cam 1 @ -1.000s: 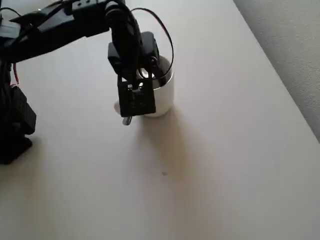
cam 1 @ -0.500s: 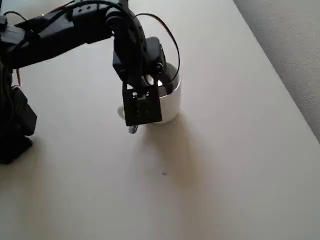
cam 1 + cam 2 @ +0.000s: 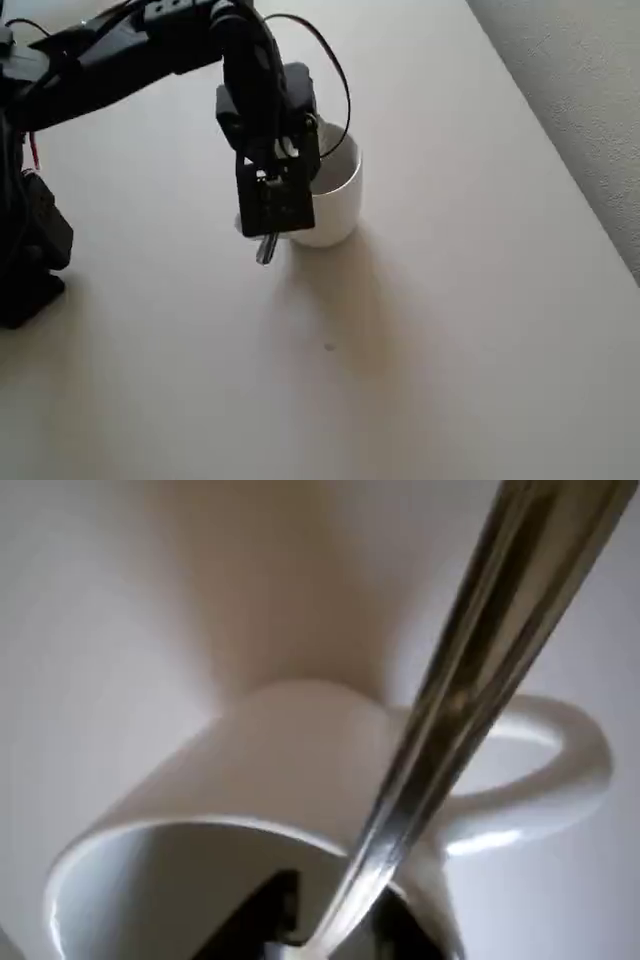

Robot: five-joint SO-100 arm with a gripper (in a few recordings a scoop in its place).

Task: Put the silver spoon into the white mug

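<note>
The white mug (image 3: 335, 200) stands upright on the table, its loop handle (image 3: 560, 770) on the right in the wrist view. My gripper (image 3: 293, 160) hangs over the mug's left rim, part open around the silver spoon (image 3: 450, 710). In the wrist view the slim handle slants from the top right down between my dark fingers (image 3: 262, 912) at the mug's opening. One end of the spoon (image 3: 265, 250) pokes out below the wrist camera, outside the mug wall. The spoon's bowl is hidden.
The beige table (image 3: 420, 340) is bare in front and to the right of the mug. Its right edge (image 3: 560, 165) runs diagonally beside grey carpet. The arm's black base (image 3: 30, 250) sits at the left.
The gripper swung slightly right and toward the front, then drifted back left. The mug sits a little further right than a second ago.
</note>
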